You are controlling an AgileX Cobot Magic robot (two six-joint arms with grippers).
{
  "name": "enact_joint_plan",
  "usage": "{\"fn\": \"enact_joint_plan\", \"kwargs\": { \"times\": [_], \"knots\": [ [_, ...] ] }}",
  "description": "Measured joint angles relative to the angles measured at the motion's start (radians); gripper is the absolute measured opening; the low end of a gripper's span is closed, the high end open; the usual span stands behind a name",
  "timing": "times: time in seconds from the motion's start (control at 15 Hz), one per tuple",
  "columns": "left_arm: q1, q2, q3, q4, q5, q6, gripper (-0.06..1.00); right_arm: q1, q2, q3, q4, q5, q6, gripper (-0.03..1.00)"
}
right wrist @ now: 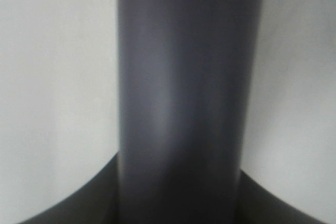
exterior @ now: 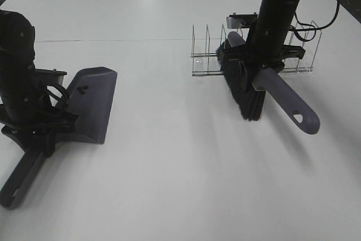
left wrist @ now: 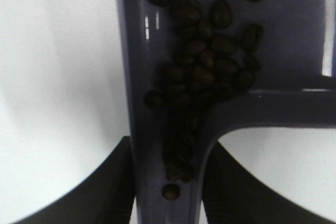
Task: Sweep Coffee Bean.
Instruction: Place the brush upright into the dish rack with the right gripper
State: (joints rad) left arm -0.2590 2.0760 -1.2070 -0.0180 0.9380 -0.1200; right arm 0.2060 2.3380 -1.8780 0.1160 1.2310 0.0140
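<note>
The purple dustpan (exterior: pixel 90 104) rests on the white table at the left. My left gripper (exterior: pixel 42 131) is shut on its handle (exterior: pixel 20 179). The coffee beans (left wrist: pixel 202 66) lie piled in the pan's back channel in the left wrist view; a few show in the pan (exterior: pixel 82 89) from above. My right gripper (exterior: pixel 254 60) is shut on the purple brush's handle (exterior: pixel 290 105), holding the brush tilted with its dark bristles (exterior: pixel 243 91) near the table, right of centre. The right wrist view shows only the handle (right wrist: pixel 181 93), blurred.
A metal wire rack (exterior: pixel 206 57) stands behind the brush at the back right. Cables (exterior: pixel 310 26) hang by the right arm. The white table (exterior: pixel 169 167) spreads between the pan and the brush.
</note>
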Motion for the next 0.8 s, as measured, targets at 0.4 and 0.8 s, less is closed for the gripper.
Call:
{"fn": "enact_joint_plan", "kwargs": {
  "times": [0.4, 0.8],
  "knots": [
    [0.000, 0.000, 0.000, -0.001, 0.007, -0.001, 0.34, -0.003, 0.107, -0.191, 0.037, 0.001, 0.084, 0.28],
    [0.000, 0.000, 0.000, -0.001, 0.009, 0.014, 0.34, -0.007, 0.153, -0.297, 0.071, 0.003, 0.126, 0.28]
  ]
}}
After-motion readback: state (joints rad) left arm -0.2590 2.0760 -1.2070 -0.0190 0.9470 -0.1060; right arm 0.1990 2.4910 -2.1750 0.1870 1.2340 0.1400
